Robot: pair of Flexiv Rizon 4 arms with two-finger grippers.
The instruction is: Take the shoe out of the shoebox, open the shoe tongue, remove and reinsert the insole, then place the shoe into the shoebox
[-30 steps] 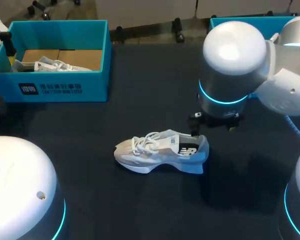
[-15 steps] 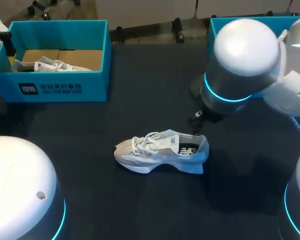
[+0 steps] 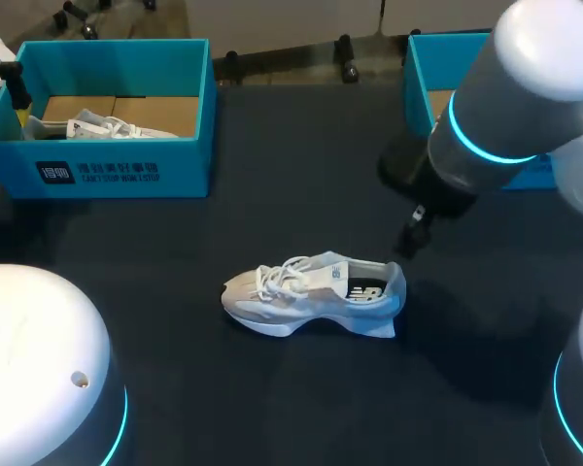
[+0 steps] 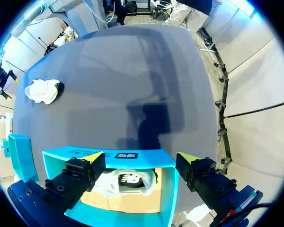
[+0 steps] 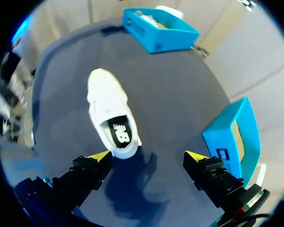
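My right fingers (image 5: 97, 158) hang spread and empty near the heel of the shoe (image 5: 106, 104), upright on the counter (image 5: 170, 94), light, soft-walled, likely best pinched at its stiffer heel collar; left fingers (image 4: 92, 156) open too.

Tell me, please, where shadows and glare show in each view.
Head view: glare on the right arm's white shell, and a faint shadow on the table beside the shoe's heel. Left wrist view: a dark shadow on the table beyond the shoebox. Right wrist view: a shadow by the shoe's heel, between the right gripper's fingers.
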